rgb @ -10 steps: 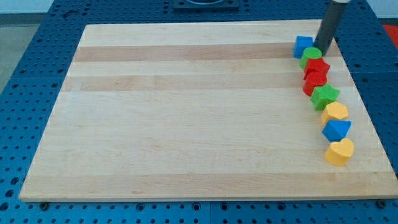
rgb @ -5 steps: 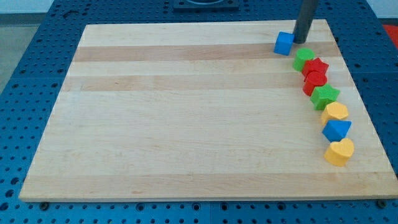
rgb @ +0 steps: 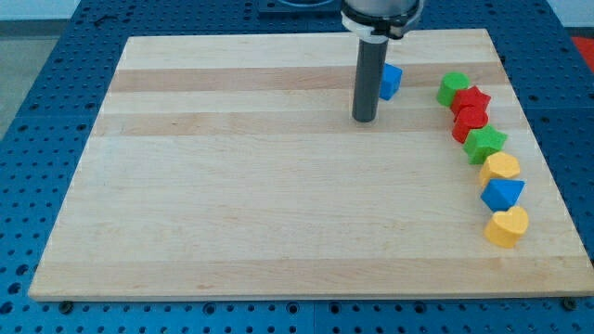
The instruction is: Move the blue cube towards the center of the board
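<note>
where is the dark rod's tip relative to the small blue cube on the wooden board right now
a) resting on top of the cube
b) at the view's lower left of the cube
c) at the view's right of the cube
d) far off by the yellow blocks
b: my tip stands on the wooden board at the view's lower left of the small blue cube, whose left part the rod hides.
</note>
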Controlling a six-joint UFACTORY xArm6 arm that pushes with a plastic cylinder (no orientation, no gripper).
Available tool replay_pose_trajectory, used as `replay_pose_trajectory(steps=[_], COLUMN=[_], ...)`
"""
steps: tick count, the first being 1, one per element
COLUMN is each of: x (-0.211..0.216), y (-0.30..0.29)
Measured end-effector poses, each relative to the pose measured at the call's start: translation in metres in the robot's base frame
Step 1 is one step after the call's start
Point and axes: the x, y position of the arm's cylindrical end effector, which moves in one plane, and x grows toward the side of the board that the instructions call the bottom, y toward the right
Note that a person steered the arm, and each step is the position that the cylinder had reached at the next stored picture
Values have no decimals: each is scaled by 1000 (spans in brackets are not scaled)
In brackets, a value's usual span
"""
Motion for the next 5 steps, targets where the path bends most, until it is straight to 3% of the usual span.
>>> replay_pose_trajectory(steps=[3, 5], x=[-47, -65], y=[83, 71])
